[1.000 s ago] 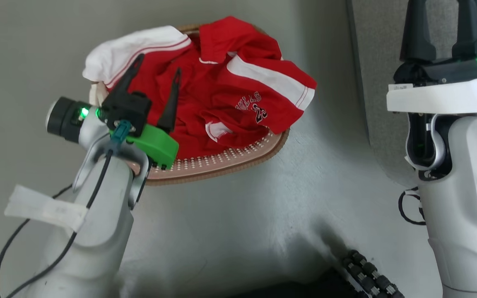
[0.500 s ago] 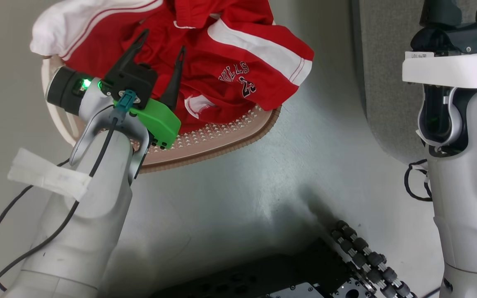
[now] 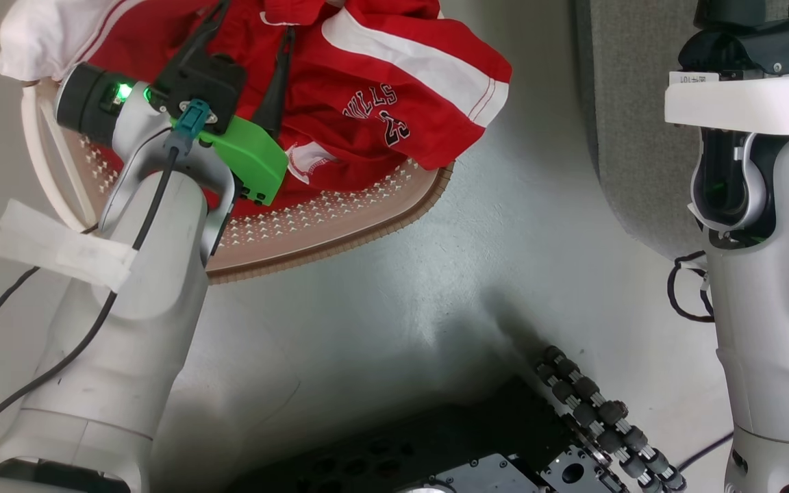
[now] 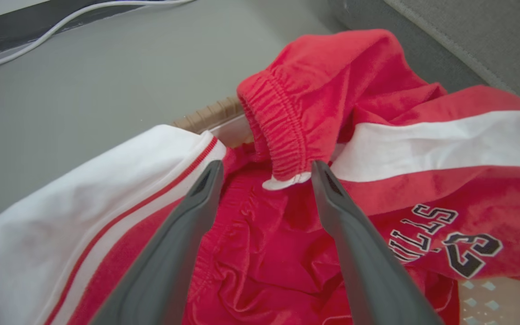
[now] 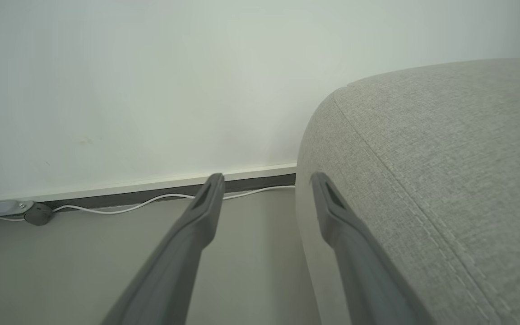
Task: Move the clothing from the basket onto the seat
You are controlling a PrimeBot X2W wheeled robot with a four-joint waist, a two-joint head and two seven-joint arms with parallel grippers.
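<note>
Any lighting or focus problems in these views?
Head view: even light, with a dull sheen and a dark shadow on the floor. Left wrist view: the clothing is sharp and its print readable; the left gripper blurs slightly near the bottom edge. Right wrist view: flat light, seat weave crisp.

Both arms wear smooth pale grey shells. The left arm [image 3: 127, 329] carries a black cable [image 3: 153, 202] ending in a teal plug [image 3: 191, 120], a strip of white tape [image 3: 59, 246], a bright green plastic block [image 3: 251, 161] and a black cylinder [image 3: 86, 103] with a small green light. The left gripper [image 4: 266, 166] and right gripper [image 5: 266, 176] each have two long, tapering dark grey fingers. The right arm [image 3: 771, 329] has a white band [image 3: 744, 106] with a small label [image 3: 692, 77] and a looped black wire [image 3: 682, 294]. The black base [image 3: 401, 452] shows a row of dark rollers [image 3: 600, 418]
</note>
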